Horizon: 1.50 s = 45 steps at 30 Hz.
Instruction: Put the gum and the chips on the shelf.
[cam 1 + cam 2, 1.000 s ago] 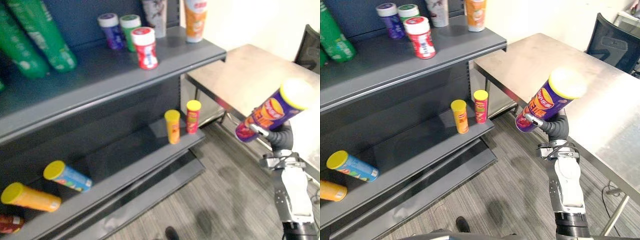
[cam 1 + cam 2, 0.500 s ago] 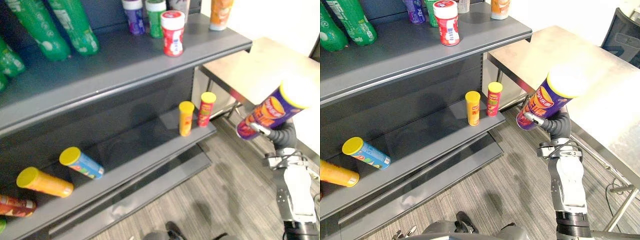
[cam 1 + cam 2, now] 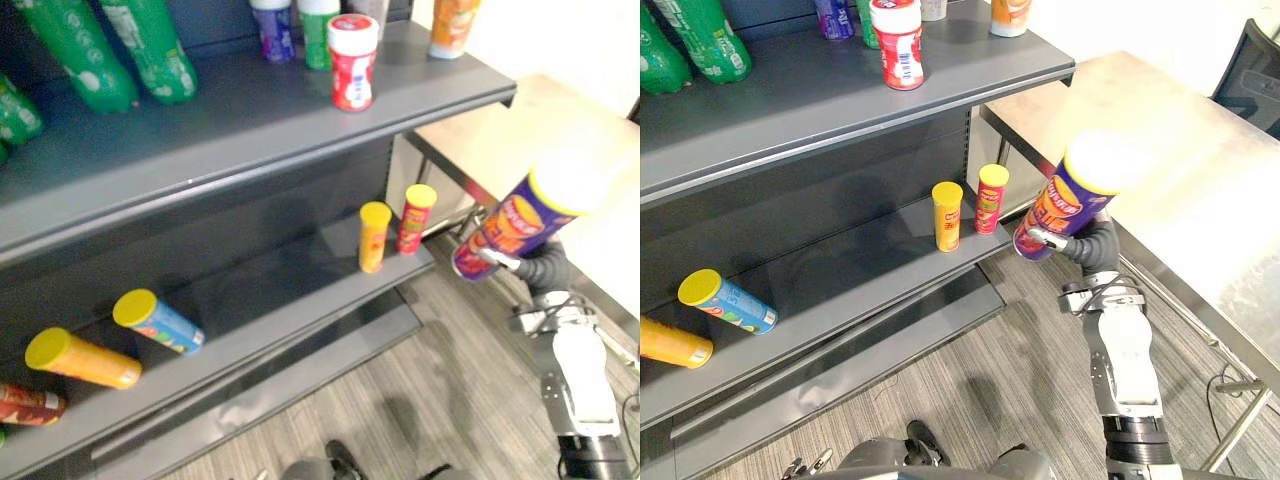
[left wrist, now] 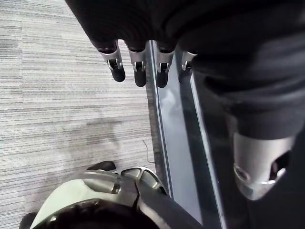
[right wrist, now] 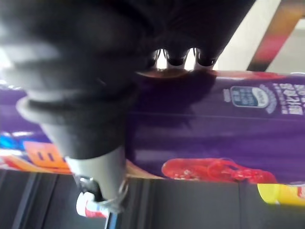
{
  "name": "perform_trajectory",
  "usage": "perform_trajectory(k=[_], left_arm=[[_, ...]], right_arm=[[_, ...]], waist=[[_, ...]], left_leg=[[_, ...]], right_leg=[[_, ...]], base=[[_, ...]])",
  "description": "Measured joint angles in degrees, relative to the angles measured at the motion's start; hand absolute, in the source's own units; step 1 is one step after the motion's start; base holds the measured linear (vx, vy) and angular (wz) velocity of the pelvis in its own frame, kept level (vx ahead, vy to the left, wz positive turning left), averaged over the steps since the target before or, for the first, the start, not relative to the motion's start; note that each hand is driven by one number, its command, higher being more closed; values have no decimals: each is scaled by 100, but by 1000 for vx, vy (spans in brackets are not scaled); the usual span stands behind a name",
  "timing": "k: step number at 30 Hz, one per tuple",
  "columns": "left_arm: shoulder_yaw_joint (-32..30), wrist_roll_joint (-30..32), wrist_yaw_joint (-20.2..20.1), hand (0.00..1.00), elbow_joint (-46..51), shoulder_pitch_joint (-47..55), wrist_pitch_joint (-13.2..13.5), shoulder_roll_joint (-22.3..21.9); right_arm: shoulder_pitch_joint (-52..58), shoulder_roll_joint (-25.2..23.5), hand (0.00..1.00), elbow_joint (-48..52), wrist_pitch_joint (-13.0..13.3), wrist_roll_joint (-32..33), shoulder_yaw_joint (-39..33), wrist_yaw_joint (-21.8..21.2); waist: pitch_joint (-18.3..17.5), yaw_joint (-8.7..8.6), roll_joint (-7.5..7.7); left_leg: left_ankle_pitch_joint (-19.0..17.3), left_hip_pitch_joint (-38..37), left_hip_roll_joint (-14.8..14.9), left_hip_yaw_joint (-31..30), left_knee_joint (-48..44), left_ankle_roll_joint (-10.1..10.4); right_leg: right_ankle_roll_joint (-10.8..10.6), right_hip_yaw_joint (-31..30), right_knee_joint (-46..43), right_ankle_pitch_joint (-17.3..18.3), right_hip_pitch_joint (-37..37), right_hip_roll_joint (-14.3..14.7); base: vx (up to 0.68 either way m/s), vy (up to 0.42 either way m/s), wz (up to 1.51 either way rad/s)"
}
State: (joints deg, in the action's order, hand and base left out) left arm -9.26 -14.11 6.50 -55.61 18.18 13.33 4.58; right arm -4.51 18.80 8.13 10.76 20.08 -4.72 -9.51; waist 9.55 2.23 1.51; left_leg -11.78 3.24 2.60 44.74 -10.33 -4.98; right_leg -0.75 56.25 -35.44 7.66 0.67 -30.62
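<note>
A purple chips can (image 3: pixel 1064 204) with a pale yellow lid hangs tilted in the air to the right of the lower shelf (image 3: pixel 270 292), lid end highest. My right hand (image 3: pixel 1095 246) is shut on its lower end; in the right wrist view the fingers (image 5: pixel 177 57) curl round the can (image 5: pixel 214 114). A red gum bottle (image 3: pixel 352 62) with a white lid stands on the upper shelf (image 3: pixel 300 125). My left hand (image 4: pixel 139 74) hangs over the floor by the shelf's base with straight fingers and holds nothing.
Purple (image 3: pixel 272 16) and green (image 3: pixel 318 17) gum bottles stand behind the red one. Yellow (image 3: pixel 373 236) and red (image 3: pixel 414 217) small cans stand at the lower shelf's right end. A blue can (image 3: pixel 157 322) and an orange can (image 3: pixel 80 360) stand at its left. A steel table (image 3: pixel 1185 170) stands to the right.
My right hand has barely moved the purple can. The camera has turned towards the shelf.
</note>
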Motion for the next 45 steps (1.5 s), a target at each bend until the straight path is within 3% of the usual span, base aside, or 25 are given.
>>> perform_trajectory(k=[3,5,6,7,8,10,14,18,20,24,37,45], left_arm=[[10,-145,57,0,68,11,-2,0],[8,-147,109,0,175,7,-10,-4],[-1,-147,155,0,212,2,-29,0],[-13,-147,218,0,258,-5,-111,6],[-13,-147,236,0,289,-8,-164,4],[-15,-134,290,0,312,-19,-296,7],[9,-118,413,0,239,-32,-423,40],[117,-100,430,0,177,-33,-493,47],[119,-100,418,0,178,-33,-516,20],[174,-99,396,0,190,-33,-497,41],[50,-142,357,0,187,187,-203,55],[93,-154,195,0,199,60,-131,108]], right_arm=[[0,-191,100,-11,-11,3,326,-300],[-24,-184,100,-10,-11,8,557,-450],[-78,-188,100,-10,-11,10,701,-507],[-115,-198,100,2,-10,14,814,-592],[-120,-197,100,4,-10,15,855,-601],[-112,-203,100,16,-10,14,1003,-518],[-24,-315,100,241,-1,14,1284,-358],[36,-490,100,257,10,14,1443,-373],[38,-499,100,248,11,24,1440,-377],[82,-507,100,243,62,111,1427,-375],[517,-521,100,215,200,137,1670,-768],[600,-523,100,-257,190,117,2142,-824]], waist=[[23,19,26],[95,28,17],[136,34,-1],[160,33,-31],[172,31,-48],[204,-47,-115],[174,34,-42],[167,91,-41],[166,146,-44],[160,97,-42],[-76,-64,130],[-165,-182,143]], left_leg=[[-67,-41,-89,-179,-73,-82],[-133,-53,-90,-381,-174,-137],[-170,-53,-85,-558,-207,-171],[-207,-46,-83,-781,-223,-194],[-231,-45,-85,-901,-241,-194],[-286,-50,-112,-1456,-370,-174],[-284,-36,-319,-2026,-524,-180],[-329,-33,-329,-2199,-654,-116],[-341,-32,-212,-2185,-715,-31],[-244,-57,-141,-2207,-564,146],[735,-437,-189,-2351,1043,465],[1023,-532,-201,-2297,1605,564]], right_leg=[[-96,-31,-429,-183,-37,-285],[14,-271,-895,-548,64,-486],[279,-783,-1222,-824,313,-538],[314,-1567,-1355,-760,621,-319],[265,-1950,-1355,-660,743,-143],[-30,-3110,-935,-271,981,603],[-326,-3925,391,-349,1100,1216],[-480,-4017,1035,-335,880,1378],[-473,-4005,1352,-329,722,1559],[-454,-3939,1659,-316,589,1707],[-408,-3891,2503,-331,397,2072],[-360,-3617,2500,-373,411,2054]], base=[[15,40,33],[29,63,52],[30,73,67],[32,58,76],[39,33,105],[78,5,128],[101,-41,100],[115,-103,48],[61,-128,-18],[-16,-123,-8],[-44,-102,4],[52,-14,17]])
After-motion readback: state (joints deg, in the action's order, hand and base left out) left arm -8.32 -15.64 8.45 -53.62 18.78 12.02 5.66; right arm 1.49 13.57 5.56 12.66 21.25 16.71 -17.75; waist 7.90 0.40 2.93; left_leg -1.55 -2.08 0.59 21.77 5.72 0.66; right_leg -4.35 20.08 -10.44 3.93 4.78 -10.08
